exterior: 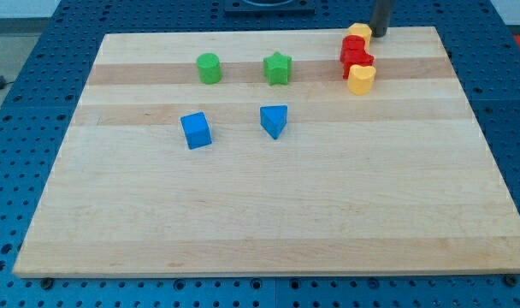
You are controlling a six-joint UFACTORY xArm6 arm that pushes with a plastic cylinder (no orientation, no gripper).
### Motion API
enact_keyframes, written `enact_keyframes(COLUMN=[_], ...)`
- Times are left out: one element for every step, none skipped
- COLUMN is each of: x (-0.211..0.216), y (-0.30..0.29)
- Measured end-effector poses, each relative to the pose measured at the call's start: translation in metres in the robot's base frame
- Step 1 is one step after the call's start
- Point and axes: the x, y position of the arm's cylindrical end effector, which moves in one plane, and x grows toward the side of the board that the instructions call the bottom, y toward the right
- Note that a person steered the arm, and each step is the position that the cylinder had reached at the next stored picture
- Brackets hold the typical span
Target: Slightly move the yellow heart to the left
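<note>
Looks like a robotics lab: a wooden board point(268, 205) sits on a blue perforated bench point(38, 103), holes gridded all around the board.

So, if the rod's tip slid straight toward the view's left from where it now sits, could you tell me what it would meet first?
My tip sits at the board's top edge, right beside the upper yellow block, so it would likely meet that block first. Its shape is hexagonal, but depth is hard to judge.
</note>
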Motion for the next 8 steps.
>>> enact_keyframes(x=[0.000,0.000,0.000,0.000,0.017,0.046,0.059,0.063], y=[-0.016,-0.023,-0.021,0.002,0.032,0.032,0.033,0.036])
